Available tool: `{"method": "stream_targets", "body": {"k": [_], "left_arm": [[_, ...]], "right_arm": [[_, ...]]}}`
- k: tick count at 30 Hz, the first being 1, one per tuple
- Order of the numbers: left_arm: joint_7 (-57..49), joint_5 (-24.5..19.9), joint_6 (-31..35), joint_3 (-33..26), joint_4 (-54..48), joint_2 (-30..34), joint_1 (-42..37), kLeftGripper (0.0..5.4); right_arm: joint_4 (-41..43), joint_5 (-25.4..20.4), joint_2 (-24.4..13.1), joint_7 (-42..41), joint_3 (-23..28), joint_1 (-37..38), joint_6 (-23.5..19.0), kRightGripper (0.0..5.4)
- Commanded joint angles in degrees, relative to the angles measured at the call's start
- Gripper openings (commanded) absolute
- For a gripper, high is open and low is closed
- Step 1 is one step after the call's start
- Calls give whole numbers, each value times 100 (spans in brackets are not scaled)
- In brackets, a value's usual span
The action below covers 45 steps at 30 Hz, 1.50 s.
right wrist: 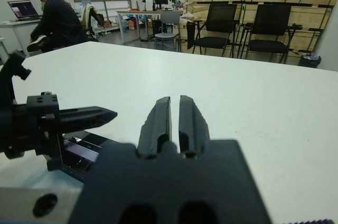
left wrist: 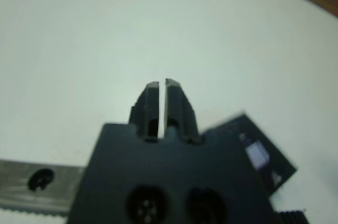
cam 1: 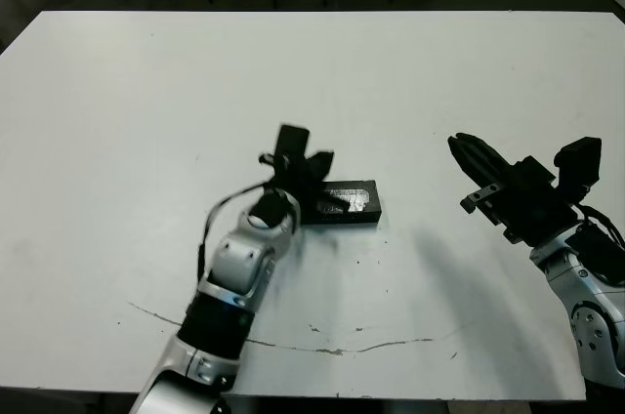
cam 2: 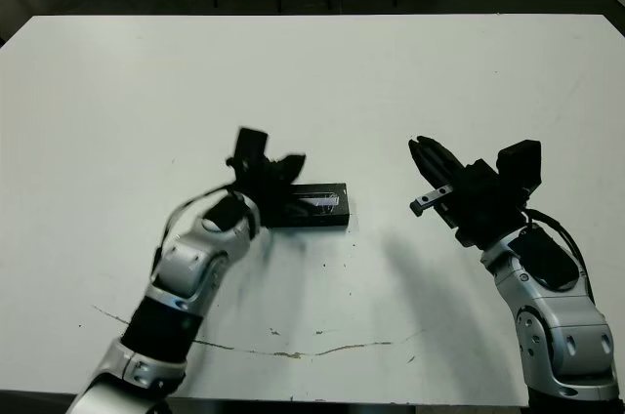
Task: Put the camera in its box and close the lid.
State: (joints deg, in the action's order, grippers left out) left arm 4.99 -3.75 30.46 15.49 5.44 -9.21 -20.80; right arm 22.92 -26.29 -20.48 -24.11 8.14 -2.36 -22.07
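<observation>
Left hand: clenched, its two black fingers pressed almost together with only a thin slit between them and nothing held; it sat low over the left end of the lid, hiding that end in the head views. Whether it touched the lid could not be told. Lid: flat black panel with a shiny greyish strip on top, lying near the middle of the table, long side running left to right, apparently seated on the box, of which only a dark side edge showed beneath. Camera: not visible in any view. Left wrist view: one corner of the lid with its pale glossy patch showed just beside the hand's black body; blurred. Right hand: also clenched, fingers close and parallel, empty, raised off the table well to the right of the lid and apart from it, pointing up the table and slightly toward the left. Right wrist view: the left hand and the glossy lid beneath it showed across the table. Table: white, with a thin cracked line along its near edge. Beyond the table: black chairs, a desk with a monitor, wooden crates along the wall, and a seated person in dark clothing by a laptop.
</observation>
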Motion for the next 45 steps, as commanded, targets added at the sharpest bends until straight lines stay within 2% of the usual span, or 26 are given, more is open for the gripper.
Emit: {"method": "stream_targets", "body": {"k": [1,10,19,27,36,42,45], "left_arm": [[-77,205,191,183,392,20,397,4],[-171,385,-417,216,1127,-147,668,4],[-123,356,-500,224,1482,-223,477,4],[46,298,-176,92,522,8,449,4],[257,-312,4,-965,-1335,393,388,4],[385,-651,118,-1475,-1860,770,332,4],[412,-806,13,-1755,-1978,918,378,4]], "right_arm": [[44,28,-17,85,40,78,-89,0],[4,49,-82,13,4,39,-63,0],[23,-2,-72,12,2,29,-145,0],[-18,-42,-37,10,36,57,-136,0],[-129,-48,155,108,-42,-30,-21,0],[-169,-46,354,353,-70,-200,-150,0],[-276,146,432,466,-160,-309,65,0]]}}
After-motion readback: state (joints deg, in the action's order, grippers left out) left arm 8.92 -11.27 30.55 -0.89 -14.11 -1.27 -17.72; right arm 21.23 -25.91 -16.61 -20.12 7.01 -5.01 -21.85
